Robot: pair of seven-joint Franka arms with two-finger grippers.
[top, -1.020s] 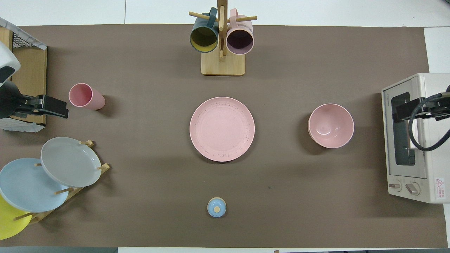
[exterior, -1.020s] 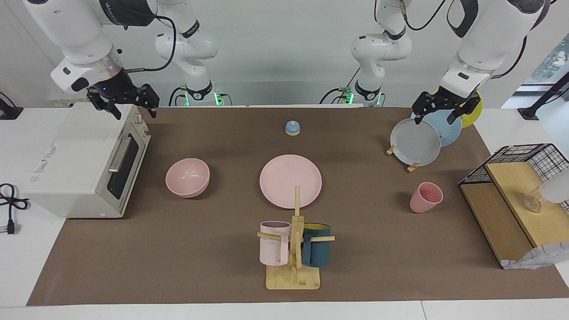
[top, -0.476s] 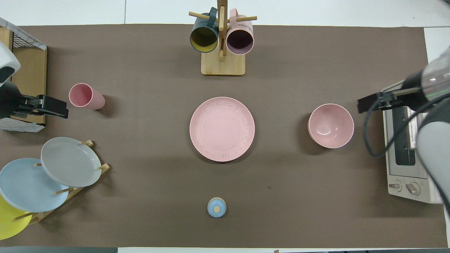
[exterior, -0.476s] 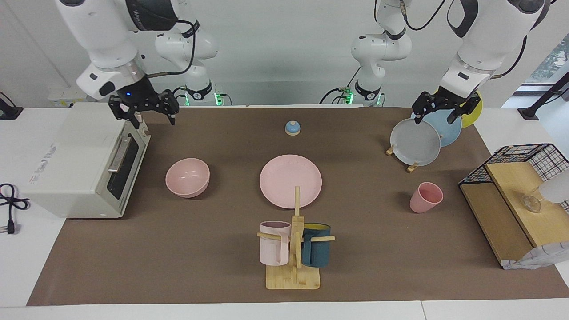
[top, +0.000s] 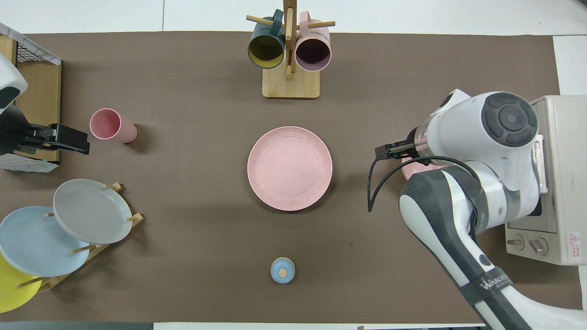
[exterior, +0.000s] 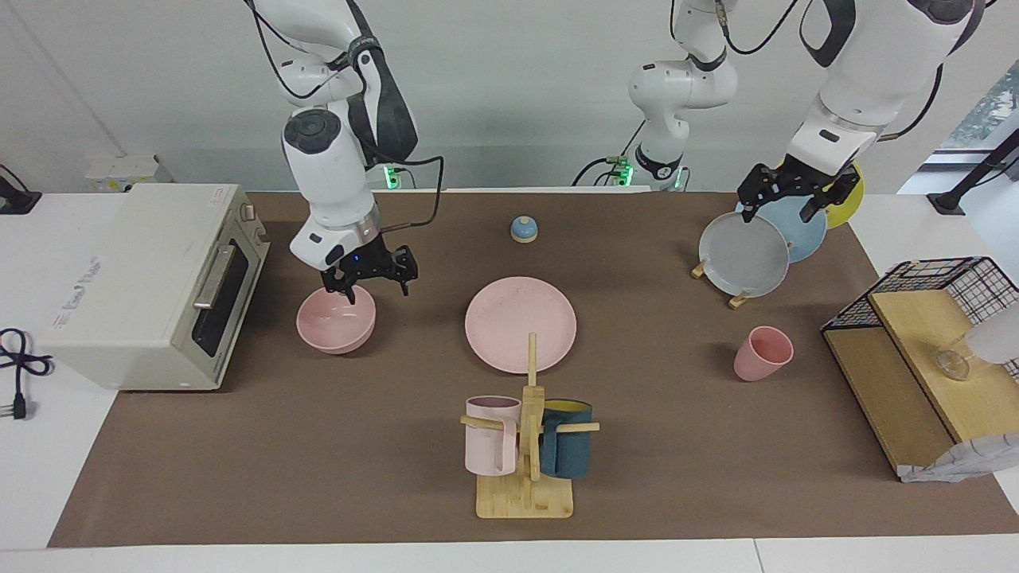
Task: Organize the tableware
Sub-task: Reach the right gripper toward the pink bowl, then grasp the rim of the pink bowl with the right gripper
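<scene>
The pink plate lies flat at the table's middle, as the overhead view also shows. The pink bowl stands upright toward the right arm's end, beside the toaster oven. My right gripper is open well above the bowl's side nearest the plate. From overhead the right arm covers most of the bowl. The pink cup stands upright toward the left arm's end. My left gripper is open and empty, waiting in the air beside the plate rack.
A toaster oven stands at the right arm's end. A wooden rack with grey, blue and yellow plates and a wooden shelf with a wire basket stand at the left arm's end. A mug tree stands farthest from the robots. A small blue bell sits near them.
My right arm has swung from above the toaster oven across to the pink bowl and come down towards its rim. The left arm and the tableware have not moved.
</scene>
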